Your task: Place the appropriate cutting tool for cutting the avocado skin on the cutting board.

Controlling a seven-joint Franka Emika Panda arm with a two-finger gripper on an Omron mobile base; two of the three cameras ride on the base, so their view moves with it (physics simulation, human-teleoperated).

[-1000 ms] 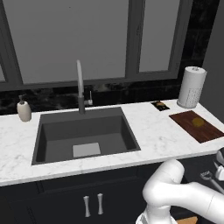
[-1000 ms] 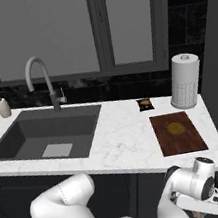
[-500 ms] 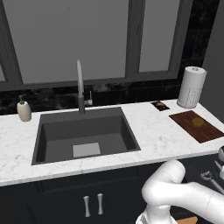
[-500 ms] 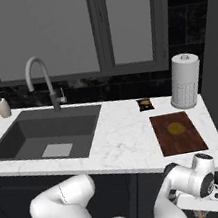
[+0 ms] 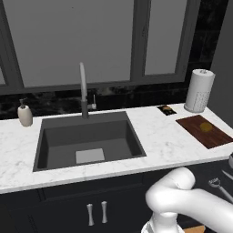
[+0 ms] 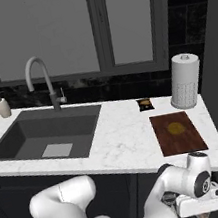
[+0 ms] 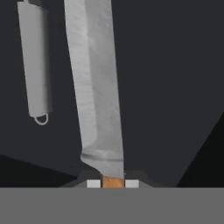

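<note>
While my arm (image 6: pixel 171 191) bends low in front of the cabinets, under the counter (image 6: pixel 127 143) edge at the right side, my hand points down into a dark space below. In the hand view one knife (image 7: pixel 96 96) lies just in front of my gripper (image 7: pixel 113 183). Its long grey blade runs away from me, almost straight up in that view, leaning a little to the left. A small orange-brown piece, maybe the handle, sits between two pale squares at the bottom. If the fingers really press on it, I cannot tell. One second grey tool (image 7: pixel 34 65) with a small ring at its end lies beside the knife on the left, nearly parallel and not touching it.

On the counter I count one board (image 6: pixel 177 132), flat near the right end, with its long side going away from the front edge. One avocado (image 6: pixel 175 128) rests on it. Behind the board stands one paper roll (image 6: pixel 184 81), and a small dark packet (image 6: pixel 145 104) lies left of it. One sink (image 6: pixel 47 134) is further left.
</note>
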